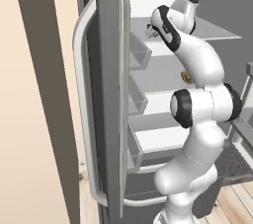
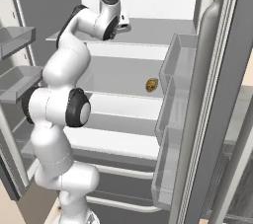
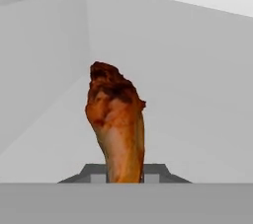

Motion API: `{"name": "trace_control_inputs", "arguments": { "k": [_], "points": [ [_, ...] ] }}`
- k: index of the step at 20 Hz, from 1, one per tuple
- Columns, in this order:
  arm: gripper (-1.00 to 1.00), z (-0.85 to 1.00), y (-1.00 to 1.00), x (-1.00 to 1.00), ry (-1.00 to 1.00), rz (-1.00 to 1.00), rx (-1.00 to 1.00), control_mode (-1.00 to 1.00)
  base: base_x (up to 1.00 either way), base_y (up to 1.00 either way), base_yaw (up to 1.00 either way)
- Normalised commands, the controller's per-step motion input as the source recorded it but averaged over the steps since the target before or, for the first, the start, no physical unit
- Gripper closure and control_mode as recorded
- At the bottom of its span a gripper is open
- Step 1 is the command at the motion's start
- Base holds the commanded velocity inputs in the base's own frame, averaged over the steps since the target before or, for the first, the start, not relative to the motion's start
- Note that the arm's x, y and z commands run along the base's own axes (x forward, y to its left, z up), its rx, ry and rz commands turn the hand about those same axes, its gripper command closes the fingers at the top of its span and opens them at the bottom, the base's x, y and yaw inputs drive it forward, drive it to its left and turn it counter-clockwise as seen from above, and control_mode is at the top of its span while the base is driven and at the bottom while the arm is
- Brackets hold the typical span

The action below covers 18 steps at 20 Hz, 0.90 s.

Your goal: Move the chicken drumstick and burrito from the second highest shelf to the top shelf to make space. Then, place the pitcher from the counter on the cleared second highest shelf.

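Grey fridge walls (image 2: 49,6) and pale shelves make up the setting, with both doors swung open and their door bins facing in from either side. Largest among the things is the white arm (image 2: 64,80), which rises from the floor in front of the fridge, bends at its dark elbow joint and reaches up and in over the top shelf (image 2: 158,33).

At the arm's end, the gripper (image 3: 124,176) sits at top-shelf level, close to the shelf's left half as seen from the right base view. Its two dark fingertips are drawn narrow, clamped on the thin bone end of the chicken drumstick (image 3: 116,124). From the hand view the drumstick stands straight out from between the fingertips, its thick, reddish-brown meaty end farthest from the gripper, with bare grey shelf floor and the fridge's inner corner behind it. Whether the meat touches the shelf cannot be told. In the left base view a small brown bit of the drumstick (image 1: 148,29) peeks out just left of the wrist, above the top shelf.

One shelf lower, on the second highest shelf (image 2: 118,77), the burrito (image 2: 151,85) lies near the right end, just beside the right door's bins and well apart from the gripper. From the left base view it shows as a small tan spot (image 1: 186,76) at the arm's edge.
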Motion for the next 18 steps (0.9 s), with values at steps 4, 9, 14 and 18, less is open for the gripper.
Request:
{"name": "trace_control_inputs", "arguments": {
  "k": [4,9,14,18],
  "points": [
    [-1.00,-0.12,0.01,1.00,0.08,0.00,0.00,-1.00,0.00,0.00,0.00],
    [-1.00,-0.10,0.02,0.62,0.00,-0.01,0.00,-1.00,0.00,0.00,0.00],
    [-1.00,-0.20,0.00,-0.10,-0.12,-0.05,-0.02,-1.00,0.00,0.00,0.00],
    [-1.00,-0.24,0.01,-0.54,-0.15,-0.07,-0.05,-1.00,0.00,0.00,0.00]
  ]
}}
